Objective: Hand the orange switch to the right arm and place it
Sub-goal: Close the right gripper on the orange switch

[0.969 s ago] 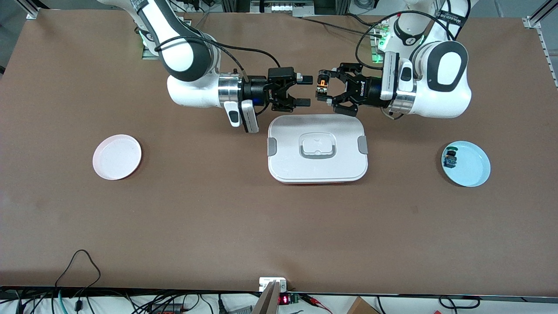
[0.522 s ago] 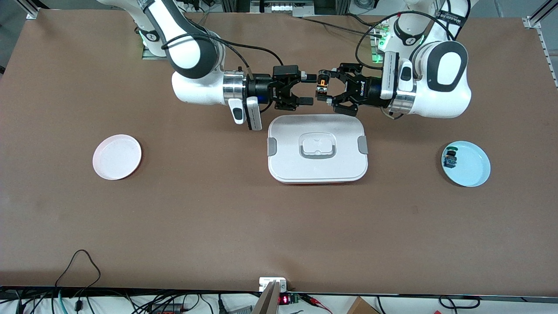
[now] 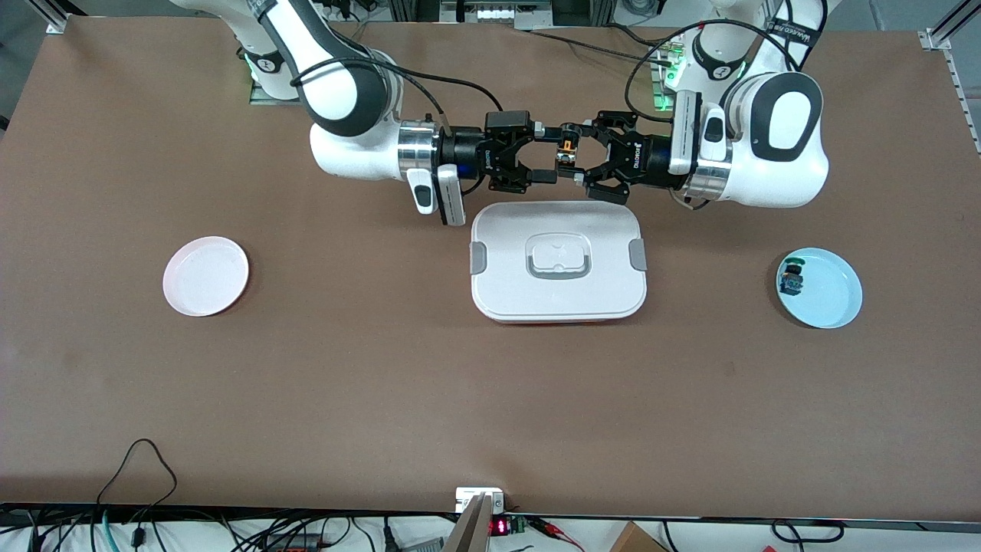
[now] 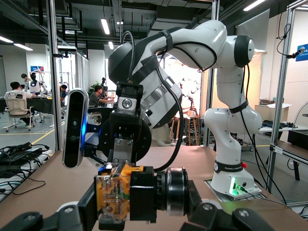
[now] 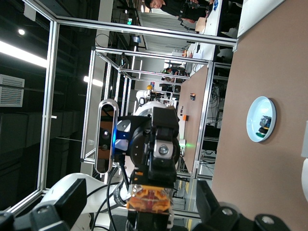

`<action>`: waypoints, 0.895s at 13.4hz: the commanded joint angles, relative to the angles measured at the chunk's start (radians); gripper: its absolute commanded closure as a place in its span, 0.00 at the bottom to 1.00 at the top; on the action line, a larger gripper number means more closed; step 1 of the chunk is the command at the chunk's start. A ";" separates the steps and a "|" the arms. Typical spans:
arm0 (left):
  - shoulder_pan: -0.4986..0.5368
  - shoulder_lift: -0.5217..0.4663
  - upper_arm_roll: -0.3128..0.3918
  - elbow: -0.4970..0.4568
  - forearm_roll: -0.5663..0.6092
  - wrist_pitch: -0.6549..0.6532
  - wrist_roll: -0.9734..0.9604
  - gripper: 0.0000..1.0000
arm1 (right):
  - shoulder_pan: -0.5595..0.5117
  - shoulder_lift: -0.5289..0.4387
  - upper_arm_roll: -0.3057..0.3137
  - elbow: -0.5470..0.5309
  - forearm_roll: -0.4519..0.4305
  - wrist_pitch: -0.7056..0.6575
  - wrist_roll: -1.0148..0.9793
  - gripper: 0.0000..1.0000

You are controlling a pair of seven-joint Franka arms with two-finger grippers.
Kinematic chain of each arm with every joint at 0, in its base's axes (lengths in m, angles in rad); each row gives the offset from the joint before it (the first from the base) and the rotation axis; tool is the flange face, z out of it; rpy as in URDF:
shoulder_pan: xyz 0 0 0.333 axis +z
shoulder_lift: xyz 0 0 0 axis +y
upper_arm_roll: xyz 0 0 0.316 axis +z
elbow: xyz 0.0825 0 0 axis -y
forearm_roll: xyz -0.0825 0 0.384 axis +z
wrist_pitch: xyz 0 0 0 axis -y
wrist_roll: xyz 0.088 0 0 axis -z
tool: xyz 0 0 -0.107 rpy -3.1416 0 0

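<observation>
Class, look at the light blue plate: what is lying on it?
On the light blue plate lies one small switch with green and blue parts, near the rim toward the white lidded box. Nothing else shows; whatever that switch covers stays hidden.

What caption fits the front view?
Left gripper holds the tiny orange switch between the open right gripper fingers.

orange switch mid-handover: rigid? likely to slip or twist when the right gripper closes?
Probably rigid: the orange switch keeps its shape in the shut left gripper. Tiny, so likely light. Its round black end may twist between the open right gripper's fingers.
</observation>
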 commanded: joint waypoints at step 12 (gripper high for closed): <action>0.012 -0.018 -0.007 -0.013 -0.041 -0.011 0.028 1.00 | 0.055 0.008 -0.009 0.003 0.046 0.044 -0.025 0.13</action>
